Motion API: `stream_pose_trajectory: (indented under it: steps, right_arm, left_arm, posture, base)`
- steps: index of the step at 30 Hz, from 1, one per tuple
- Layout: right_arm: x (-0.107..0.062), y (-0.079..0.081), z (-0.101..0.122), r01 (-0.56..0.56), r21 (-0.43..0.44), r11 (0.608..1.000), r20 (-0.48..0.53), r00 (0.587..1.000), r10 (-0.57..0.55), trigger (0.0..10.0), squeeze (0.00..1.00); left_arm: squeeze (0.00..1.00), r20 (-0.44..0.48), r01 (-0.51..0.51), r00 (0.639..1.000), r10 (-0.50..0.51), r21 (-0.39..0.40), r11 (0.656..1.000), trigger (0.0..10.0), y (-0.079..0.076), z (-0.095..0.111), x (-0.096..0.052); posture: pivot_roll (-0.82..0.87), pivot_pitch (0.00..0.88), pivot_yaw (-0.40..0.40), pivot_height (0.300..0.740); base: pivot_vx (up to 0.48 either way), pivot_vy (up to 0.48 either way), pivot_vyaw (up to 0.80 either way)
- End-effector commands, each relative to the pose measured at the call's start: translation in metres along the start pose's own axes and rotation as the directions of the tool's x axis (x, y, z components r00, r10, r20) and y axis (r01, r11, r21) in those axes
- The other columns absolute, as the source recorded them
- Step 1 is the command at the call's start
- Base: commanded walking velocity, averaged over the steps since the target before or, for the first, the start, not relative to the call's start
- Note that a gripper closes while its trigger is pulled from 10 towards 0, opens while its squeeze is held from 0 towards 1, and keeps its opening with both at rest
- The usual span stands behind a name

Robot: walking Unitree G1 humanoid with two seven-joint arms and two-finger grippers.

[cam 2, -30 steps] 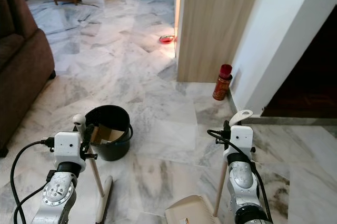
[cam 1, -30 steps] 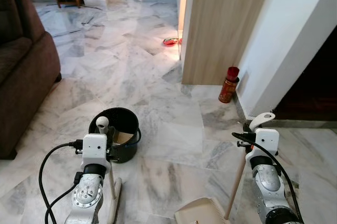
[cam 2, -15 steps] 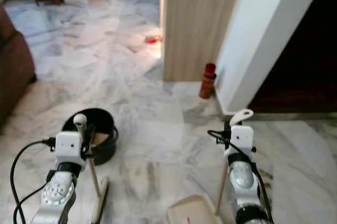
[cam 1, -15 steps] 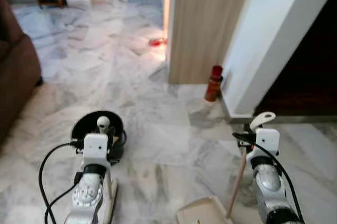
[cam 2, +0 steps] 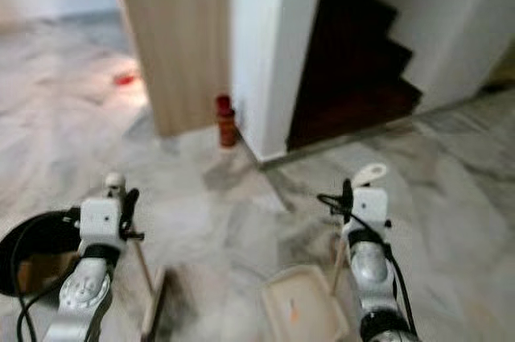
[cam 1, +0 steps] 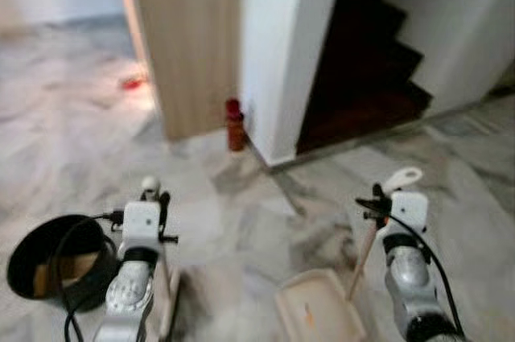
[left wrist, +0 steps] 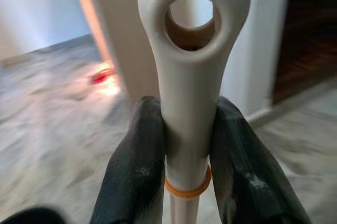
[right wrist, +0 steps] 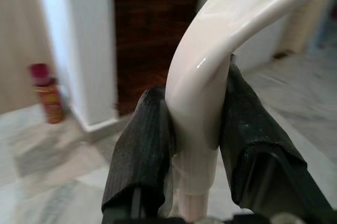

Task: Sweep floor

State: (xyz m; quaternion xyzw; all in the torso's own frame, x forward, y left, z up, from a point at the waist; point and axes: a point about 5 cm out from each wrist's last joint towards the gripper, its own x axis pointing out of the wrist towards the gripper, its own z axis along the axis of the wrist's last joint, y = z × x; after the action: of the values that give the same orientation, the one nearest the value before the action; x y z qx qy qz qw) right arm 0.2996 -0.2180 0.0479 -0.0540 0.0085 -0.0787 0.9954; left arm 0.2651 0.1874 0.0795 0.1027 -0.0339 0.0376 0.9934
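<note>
1. No text, label, brand, number or sign could be read anywhere in the views.
2. The red bottle (cam 1: 234,125) by the wall was too blurred and small for any print on it to be made out.
3. The white broom handle (left wrist: 188,76) and the dustpan handle (right wrist: 210,92), seen close in the wrist views, bore no lettering.
4. The dustpan (cam 1: 318,307) carried a small orange mark, too blurred to tell whether it was writing.
</note>
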Motion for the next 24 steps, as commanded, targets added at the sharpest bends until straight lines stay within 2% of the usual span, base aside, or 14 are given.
stream_pose_trajectory:
  steps: [1,11,15,24]
  right_arm:
    - [-0.001,-0.005,-0.001,0.022,0.009,1.0,0.0,1.0,-0.022,10.0,0.0]
    - [0.001,-0.006,0.001,0.028,0.013,1.0,0.001,1.0,-0.028,10.0,0.0]
    - [0.002,-0.009,0.003,0.051,0.037,0.998,0.006,0.999,-0.051,10.0,0.0]
    - [0.002,-0.014,0.007,0.068,0.033,0.997,0.034,0.997,-0.069,10.0,0.0]
  left_arm:
    - [0.0,0.02,0.005,1.0,-0.005,0.004,1.0,10.0,-0.003,0.004,0.001]
    - [0.0,0.02,-0.006,1.0,0.006,0.005,1.0,10.0,0.0,0.004,0.007]
    - [0.0,0.02,0.002,1.0,-0.002,0.003,1.0,10.0,-0.001,0.005,0.01]
    - [0.0,0.026,0.026,0.999,-0.026,-0.001,1.0,10.0,-0.007,0.006,0.016]
  posture:
    - [-0.01,0.0,-0.004,0.74]
    - [-0.02,0.0,0.002,0.74]
    - [-0.03,0.0,0.004,0.74]
    - [-0.06,0.0,0.02,0.74]
  base:
    - [0.0,0.0,-0.78]
    - [0.0,0.0,-0.79]
    - [0.0,0.0,-0.79]
    - [0.0,0.0,-0.79]
